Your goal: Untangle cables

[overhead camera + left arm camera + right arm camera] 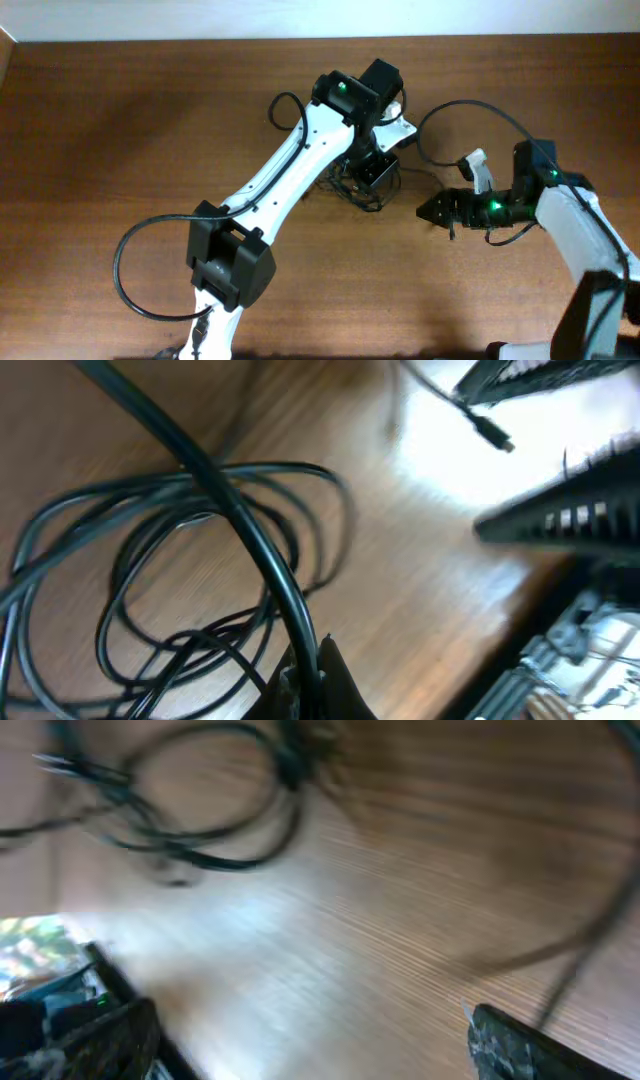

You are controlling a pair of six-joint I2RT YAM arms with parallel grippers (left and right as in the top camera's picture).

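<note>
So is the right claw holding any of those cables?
No, the right gripper is open over bare table, the cables lying beyond its fingers.

- The overhead view is evenly and softly lit; the table is rendered sharp, and only faint, diffuse shadows are thrown on it.
- In the left wrist view, a white glare patch is seen on the wood toward 1 o'clock, and the cables are fairly sharp against the blurred table.
- The right wrist view is heavily blurred throughout, with pale glare toward 8 o'clock.
</note>
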